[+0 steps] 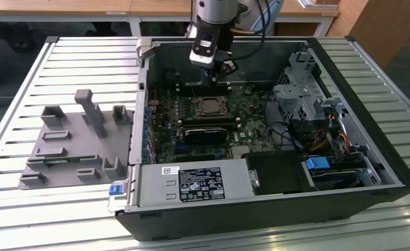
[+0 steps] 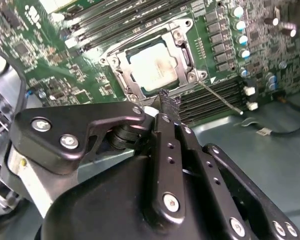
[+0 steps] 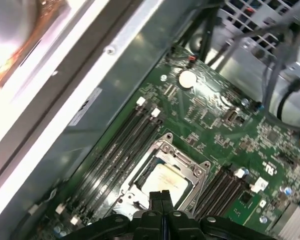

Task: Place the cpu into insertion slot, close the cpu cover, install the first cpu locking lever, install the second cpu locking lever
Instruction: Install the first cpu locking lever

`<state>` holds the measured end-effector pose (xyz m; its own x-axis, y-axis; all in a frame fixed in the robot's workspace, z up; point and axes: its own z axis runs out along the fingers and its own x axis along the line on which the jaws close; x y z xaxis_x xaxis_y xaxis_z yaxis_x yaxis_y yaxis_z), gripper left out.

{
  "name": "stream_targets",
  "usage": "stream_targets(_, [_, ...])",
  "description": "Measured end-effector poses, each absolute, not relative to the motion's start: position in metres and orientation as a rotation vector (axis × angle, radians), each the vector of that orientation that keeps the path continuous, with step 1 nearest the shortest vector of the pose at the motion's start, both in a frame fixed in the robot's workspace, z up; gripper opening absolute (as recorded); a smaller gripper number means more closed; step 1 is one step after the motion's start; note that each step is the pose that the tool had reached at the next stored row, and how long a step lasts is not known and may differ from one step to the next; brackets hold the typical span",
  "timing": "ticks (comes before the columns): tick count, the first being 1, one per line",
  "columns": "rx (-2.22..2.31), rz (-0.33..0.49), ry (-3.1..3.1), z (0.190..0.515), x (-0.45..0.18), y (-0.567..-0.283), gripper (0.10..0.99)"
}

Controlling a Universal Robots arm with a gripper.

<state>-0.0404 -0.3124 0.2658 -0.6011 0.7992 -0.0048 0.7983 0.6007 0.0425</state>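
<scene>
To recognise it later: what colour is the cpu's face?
The cpu is pale silver-beige, best in the second wrist view.

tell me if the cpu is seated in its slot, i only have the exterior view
observer: yes, in the second wrist view the cpu lies flat in the insertion slot, pale face up.
operator: cover down or up
observer: the cpu cover lies down around the cpu, which shows through its square cut-out.
operator: claw holding anything
observer: no, in both wrist views the claw is shut with nothing between its fingers. Its tip is close to the cover's edge, but I cannot tell if it touches.
</scene>
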Motion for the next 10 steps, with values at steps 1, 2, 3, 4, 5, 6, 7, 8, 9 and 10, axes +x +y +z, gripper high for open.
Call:
stream_targets(1, [1.366,0.056,2.803,0.2658,-0.0404,-0.3124,0.106])
stream_targets(2, [1.342,0.057,2.815,0.2658,-0.0404,-0.3124,0.106])
stream_targets(3, [1.317,0.057,2.827,0.2658,-0.0405,-0.3124,0.106])
stream_targets(4, [1.291,0.057,2.839,0.2657,-0.0404,-0.3124,0.106])
stream_targets(5, [1.266,0.058,2.851,0.2657,-0.0404,-0.3124,0.106])
stream_targets(6, [1.24,0.058,2.863,0.2656,-0.0405,-0.3124,0.106])
stream_targets(7, [1.214,0.058,2.874,0.2655,-0.0405,-0.3124,0.106])
stream_targets(8, [1.187,0.059,2.886,0.2654,-0.0404,-0.3124,0.106])
stream_targets(9, [1.161,0.059,2.897,0.2654,-0.0404,-0.3124,0.106])
stream_targets(10, [1.135,0.059,2.907,0.2653,-0.0405,-0.3124,0.106])
